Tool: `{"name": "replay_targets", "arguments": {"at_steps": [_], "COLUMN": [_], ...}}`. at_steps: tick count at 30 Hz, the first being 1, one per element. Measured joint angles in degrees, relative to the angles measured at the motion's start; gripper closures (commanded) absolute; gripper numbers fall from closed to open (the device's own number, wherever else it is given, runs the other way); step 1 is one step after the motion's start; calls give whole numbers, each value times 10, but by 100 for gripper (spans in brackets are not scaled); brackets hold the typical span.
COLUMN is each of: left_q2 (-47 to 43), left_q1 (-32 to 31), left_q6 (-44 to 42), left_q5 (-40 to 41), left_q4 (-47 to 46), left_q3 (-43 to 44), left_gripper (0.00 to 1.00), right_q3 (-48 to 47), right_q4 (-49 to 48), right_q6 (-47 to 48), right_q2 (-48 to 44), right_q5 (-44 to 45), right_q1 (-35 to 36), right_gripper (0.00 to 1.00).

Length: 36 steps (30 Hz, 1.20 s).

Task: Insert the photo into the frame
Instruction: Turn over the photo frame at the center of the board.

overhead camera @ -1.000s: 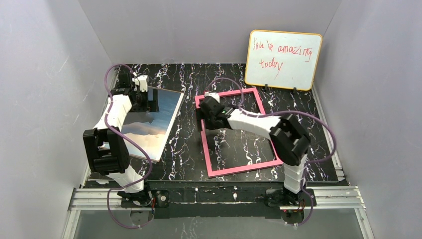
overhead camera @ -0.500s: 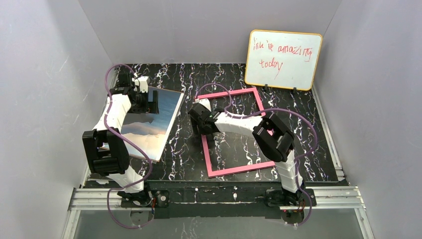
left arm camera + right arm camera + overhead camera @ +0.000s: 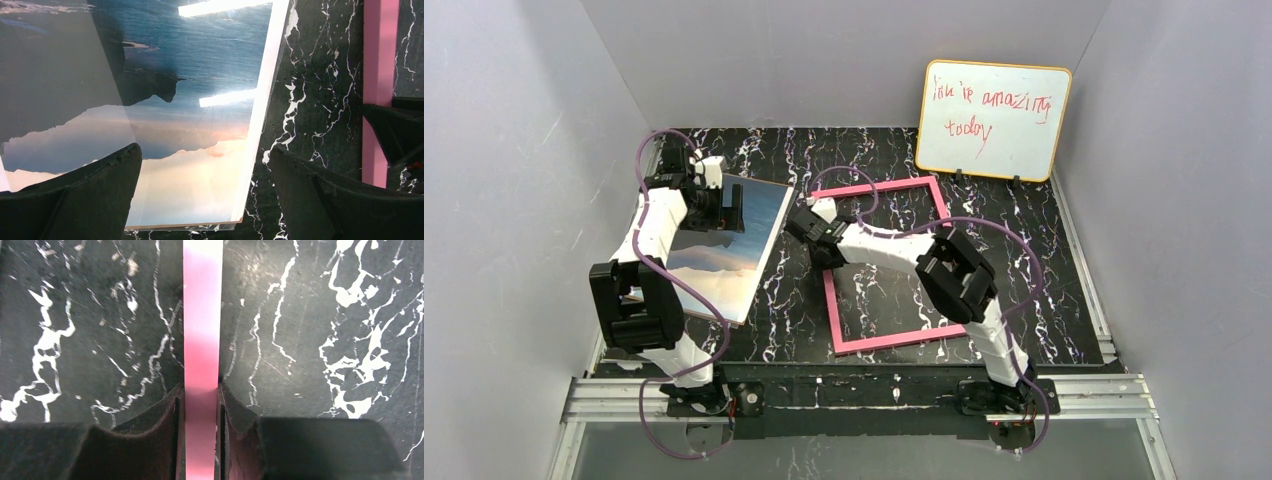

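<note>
Gloss is what worries me on the photo: ceiling lights glare off it in the left wrist view, so I judge it slick, thin and very light, likely to skate under a pad instead of lifting and to crease if pinched hard. It lies flat, picture side up, on the left part of the marble table, well apart from the frame, with a pale strip along its right edge; I cannot tell whether that strip is its own border or a sheet beneath it. My left gripper stands wide open over that right edge, one finger above the print and the other above bare table; whether either pad touches, I cannot say. I would take hold at that edge or a near corner, low and gently, since there is nothing to grab in the middle. The frame lies flat at centre right, marble showing through its opening, so a clear pane may or may not be in it. My right gripper is closed on its left rail near the far corner, a pad pressed against each side of the pink strip. The rail looks narrow and stiff, the whole frame light, so I expect it to slide readily on the marble and to swing or twist if carried by this one rail. The whiteboard leans at the back, clear of both arms.
</note>
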<state>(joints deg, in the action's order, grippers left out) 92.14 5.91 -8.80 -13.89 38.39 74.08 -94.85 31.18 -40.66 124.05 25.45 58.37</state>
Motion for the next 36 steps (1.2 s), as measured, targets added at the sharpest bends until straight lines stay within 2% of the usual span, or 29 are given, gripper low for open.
{"name": "replay_targets", "arguments": {"at_steps": [7,13,17,29,31,36], "left_q2": [0,4,9,11,11,11], "left_q1": [0,0,6,32,32,32], "left_q6": [-2,0,8,40,45,64], "left_q5": [-5,-11,-29,-89,-95,-106], "left_q4": [16,50,72,110,111,110], "left_q3": [20,56,93,166,170,176], "left_gripper": [2,2,2,2,2,2], "right_q3": [-148,-266,-308,-294,-278,-170], "right_q4": [75,85,80,-30,-53,-150], "right_q6": [-37,-76,-103,-186,-200,-265], "right_q2": [35,28,10,-82,-94,-131], "right_q5": [-34,-91,-136,-258,-276,-335], "right_q1": [3,5,5,-23,-32,-58], "right_gripper": [91,92,92,97,97,97]}}
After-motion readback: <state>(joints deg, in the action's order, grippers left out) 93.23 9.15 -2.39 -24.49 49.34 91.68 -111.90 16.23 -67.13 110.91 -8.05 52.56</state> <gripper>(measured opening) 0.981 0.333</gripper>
